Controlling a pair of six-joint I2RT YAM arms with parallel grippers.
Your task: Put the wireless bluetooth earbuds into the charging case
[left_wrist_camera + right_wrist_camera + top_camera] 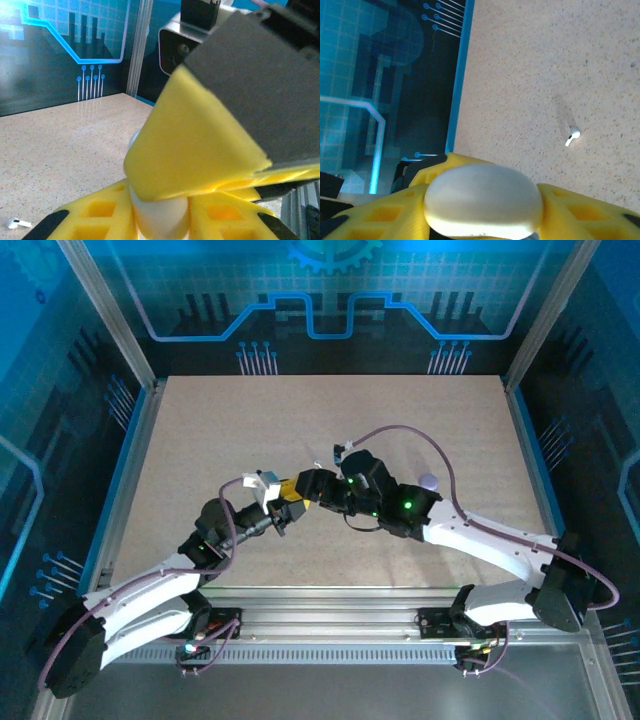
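In the right wrist view, the right gripper [482,220] has its yellow fingers [580,210] drawn in to about the width of the charging case [482,197]. The white puck sits wedged between them, touching a pad on each side. Its long axis runs left to right across that view, with the smooth domed face turned up towards the camera.

In the left wrist view, the left gripper [160,225] is also closed to a narrow gap on the charging case [159,217], which rises like a short rounded column between the yellow fingers [95,215]. One of the right gripper's yellow pads lies across the top of the case and hides it, so I cannot tell whether the lid is open.

From the top external camera, the left gripper [288,508] and right gripper [312,488] meet tip to tip above the middle of the table [200,440].

One earbud [572,136] lies loose on the table, well apart from the case, with its stem slanting down and to the left. It appears again at the lower left [17,223], lying flat.
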